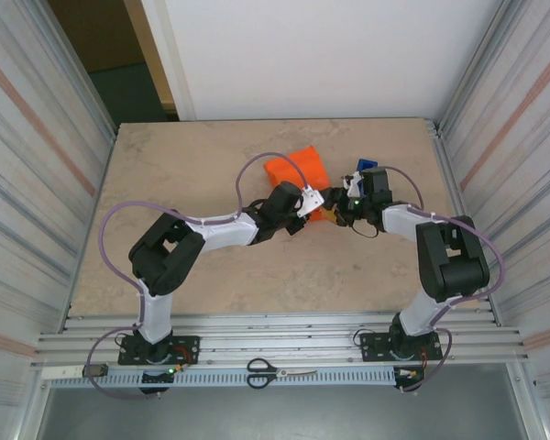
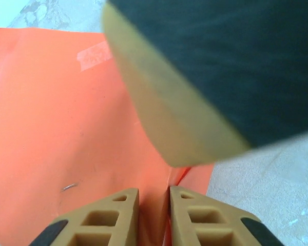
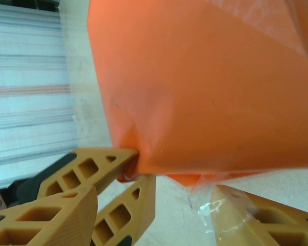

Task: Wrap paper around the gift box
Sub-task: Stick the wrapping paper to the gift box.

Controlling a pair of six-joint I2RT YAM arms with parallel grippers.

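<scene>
The big pale table (image 1: pixel 133 228) has the paper (image 1: pixel 289 168) lying near its middle, toward the back. The paper is not flat. It is folded up into a puffy orange bundle. I cannot see the gift box at all, so I think it is tucked inside the bundle. Both arms reach in to the near side of the bundle and almost meet there. The left gripper (image 2: pixel 154 202) has its two fingers pressed nearly together, and a fold of the paper is pinched between them. The right gripper (image 3: pixel 155 188) has its fingers apart, one on each side below the bundle's bottom edge, and it holds nothing. A bit of clear sticky tape seems to cling to one of its fingers. The blue tape dispenser (image 1: pixel 365 167) sits just beside the bundle on the right. The scissors (image 1: pixel 280 372) lie on the rail at the front, well apart from the work. A small strip of tape (image 2: pixel 95 55) is already stuck on the paper. So I think most of the folding is done, and what is left is to tape down this last flap.
</scene>
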